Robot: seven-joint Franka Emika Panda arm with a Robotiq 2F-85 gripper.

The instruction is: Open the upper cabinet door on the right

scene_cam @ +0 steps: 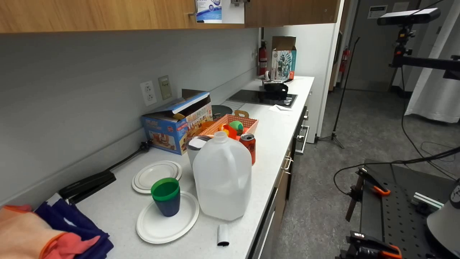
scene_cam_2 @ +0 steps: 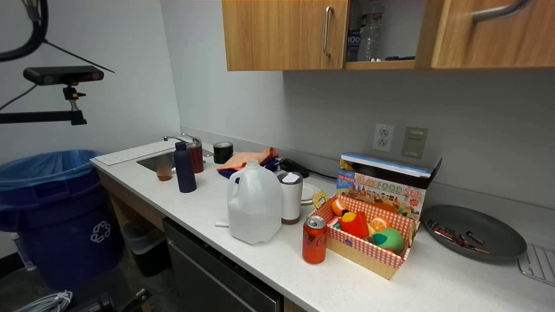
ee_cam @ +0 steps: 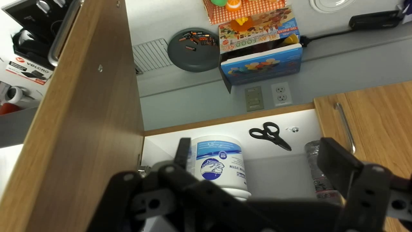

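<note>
Both exterior views face opposite ways along the counter (scene_cam: 271, 133); the wrist view faces the cabinet (ee_cam: 273, 175) closely

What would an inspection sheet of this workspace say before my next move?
Surface: white counter, crowded; no spill seen.
Job's things: right upper cabinet door standing open; neighbouring door shut.
Clutter: jug, red can and toy-food basket on the counter; scissors and white tub inside the cabinet.
Gripper: open, nothing held.
Cables: black cable looping out beyond the robot's bench.
Surroundings: fire extinguisher past the cooktop; blue bin at the counter's end.
</note>
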